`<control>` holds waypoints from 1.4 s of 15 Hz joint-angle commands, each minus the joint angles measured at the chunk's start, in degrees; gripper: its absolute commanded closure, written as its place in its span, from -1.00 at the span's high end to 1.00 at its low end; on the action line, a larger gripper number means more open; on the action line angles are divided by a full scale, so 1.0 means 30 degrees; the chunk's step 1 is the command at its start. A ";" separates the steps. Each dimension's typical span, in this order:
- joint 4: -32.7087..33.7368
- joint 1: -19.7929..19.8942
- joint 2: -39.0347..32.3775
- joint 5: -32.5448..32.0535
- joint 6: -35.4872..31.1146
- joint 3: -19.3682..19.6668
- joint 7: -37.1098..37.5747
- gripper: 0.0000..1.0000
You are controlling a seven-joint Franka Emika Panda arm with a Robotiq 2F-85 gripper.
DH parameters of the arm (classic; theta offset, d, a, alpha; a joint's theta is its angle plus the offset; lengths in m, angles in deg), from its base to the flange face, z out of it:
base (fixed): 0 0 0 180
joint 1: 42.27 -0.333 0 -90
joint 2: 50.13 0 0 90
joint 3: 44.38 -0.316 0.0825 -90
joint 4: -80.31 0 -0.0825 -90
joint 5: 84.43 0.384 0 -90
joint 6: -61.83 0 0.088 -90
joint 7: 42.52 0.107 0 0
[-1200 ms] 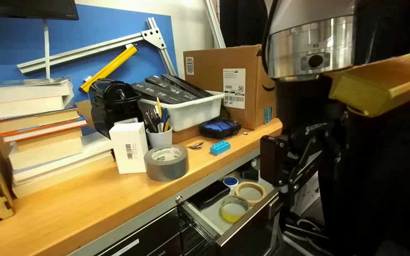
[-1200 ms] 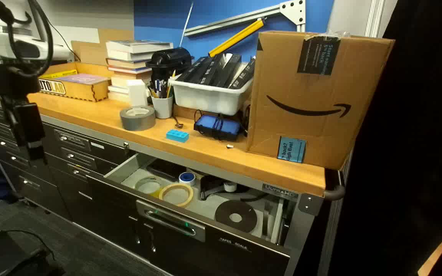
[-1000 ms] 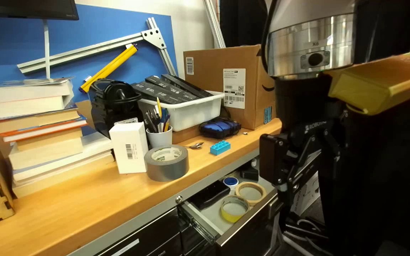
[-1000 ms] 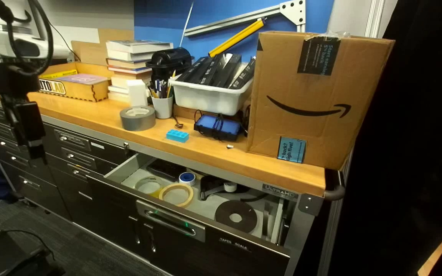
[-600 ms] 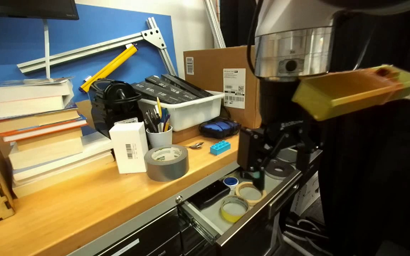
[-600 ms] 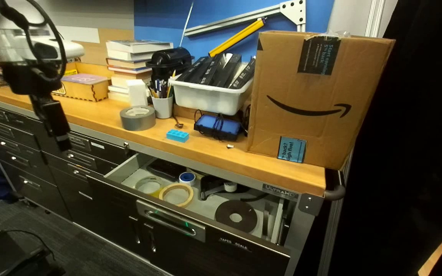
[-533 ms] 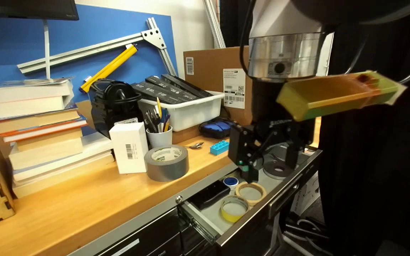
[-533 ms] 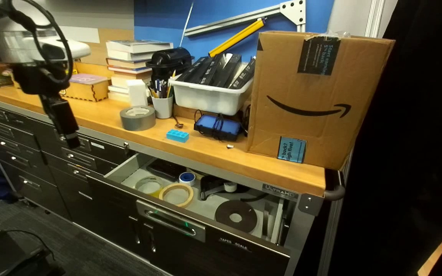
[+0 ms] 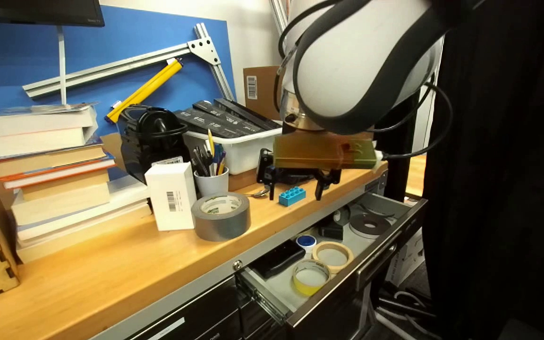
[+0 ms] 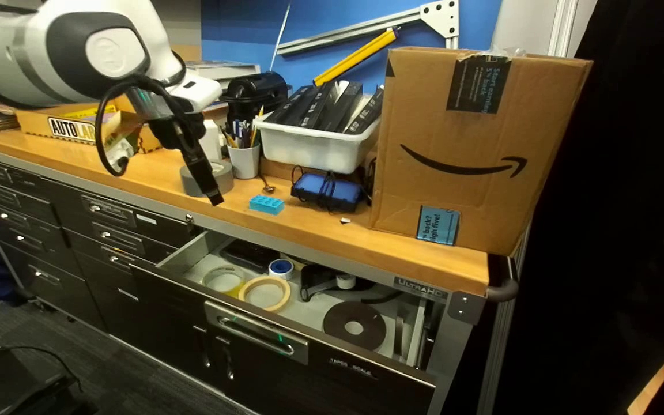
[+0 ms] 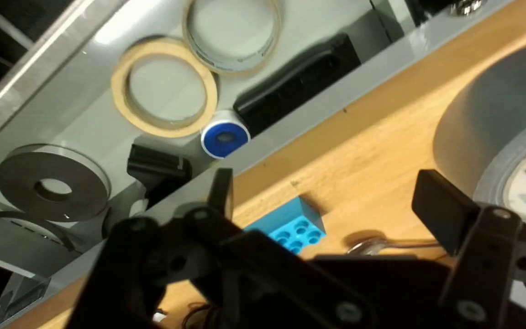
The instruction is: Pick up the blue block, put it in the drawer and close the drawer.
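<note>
The blue block lies studs up on the wooden bench near its front edge; it also shows in an exterior view. My gripper is open and empty above the bench, fingers pointing down. In an exterior view its fingertip is left of the block. In the wrist view the block appears between the fingers, nearer the left one, which hides part of it. The drawer is pulled open below the bench edge. Its dark front and pale floor show; tape rolls lie inside.
A grey tape roll, a spoon, a pen cup and a white box stand near the block. A dark blue object with cords, a white bin and a cardboard box are behind and beside.
The arm has swung from in front of the drawer to above the bench near the block, and the gripper has turned. The block and the open drawer have not moved.
</note>
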 commanded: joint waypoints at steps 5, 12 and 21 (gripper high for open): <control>0.2672 0.5720 -0.2416 -0.9358 -0.1497 -0.3695 1.1411 1.00; 0.4251 0.4894 -0.5976 -1.2854 0.1068 -0.4356 1.6141 1.00; 0.4828 -0.2410 -0.6223 -1.4075 0.2687 0.2578 1.8544 -0.36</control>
